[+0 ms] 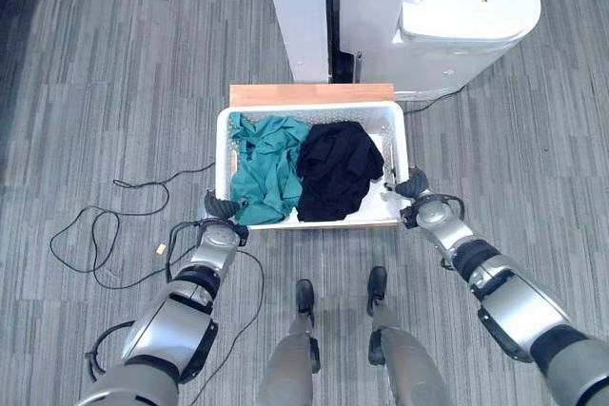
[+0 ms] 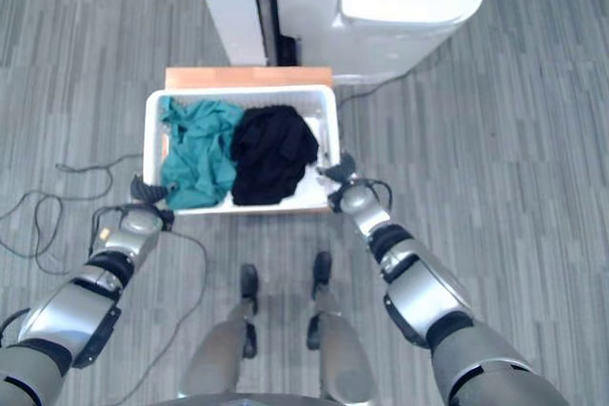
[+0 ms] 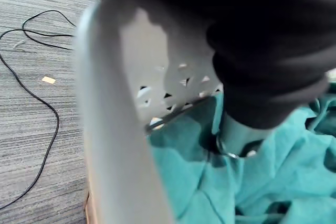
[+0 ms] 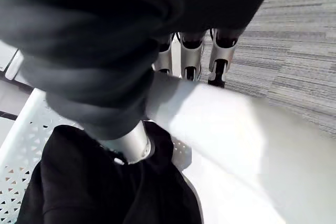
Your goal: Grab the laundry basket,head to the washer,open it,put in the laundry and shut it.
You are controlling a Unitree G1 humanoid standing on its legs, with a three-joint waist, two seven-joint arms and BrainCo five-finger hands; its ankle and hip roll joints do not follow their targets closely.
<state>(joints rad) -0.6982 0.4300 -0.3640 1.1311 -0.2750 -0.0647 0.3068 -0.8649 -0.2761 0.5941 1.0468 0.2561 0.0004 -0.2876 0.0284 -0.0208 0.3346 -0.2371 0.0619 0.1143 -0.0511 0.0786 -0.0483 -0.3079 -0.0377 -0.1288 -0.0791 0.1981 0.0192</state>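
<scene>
From the head camera I see the white laundry basket (image 1: 394, 117) on a wooden board (image 1: 311, 94) on the floor, before a white toilet (image 1: 447, 7). A teal garment (image 1: 265, 164) and a black garment (image 1: 335, 166) lie inside. My left hand (image 1: 221, 208) and right hand (image 1: 412, 184) sit at its near corners.

Left wrist: thumb inside the rim; grip unclear.

Right wrist: fingers (image 4: 190, 56) outside, thumb inside, closing on the rim.
</scene>
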